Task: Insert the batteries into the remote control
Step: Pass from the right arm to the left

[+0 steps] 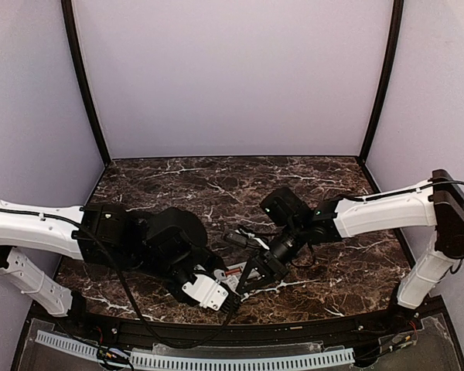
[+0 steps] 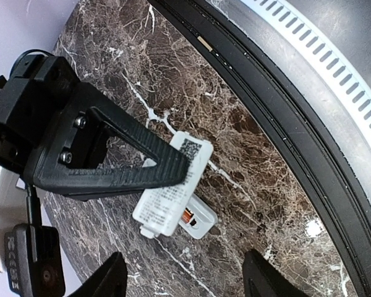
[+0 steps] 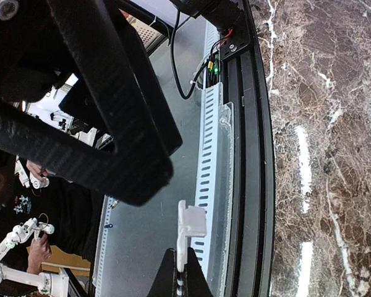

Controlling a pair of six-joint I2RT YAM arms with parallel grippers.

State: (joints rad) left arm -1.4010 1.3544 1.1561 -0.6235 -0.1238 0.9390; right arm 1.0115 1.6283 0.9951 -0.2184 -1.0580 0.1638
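The remote control (image 2: 167, 201) lies back up on the marble in the left wrist view, white. Its battery bay (image 2: 201, 221) is open and one orange battery (image 2: 186, 218) shows inside. My left gripper (image 2: 188, 275) is open, its fingers (image 2: 108, 278) wide apart just short of the remote and not touching it. My right gripper (image 3: 179, 275) is shut on a thin white battery cover (image 3: 188, 226), held up on edge. A right finger (image 2: 117, 158) hangs over the cover's middle. From above the two grippers meet, left (image 1: 226, 300) and right (image 1: 246, 282).
The table's black front rail (image 2: 284, 124) runs close beside the remote, with a white slotted cable duct (image 3: 209, 154) beyond it. Dark veined marble (image 1: 325, 193) stretches behind the arms, with purple walls round it.
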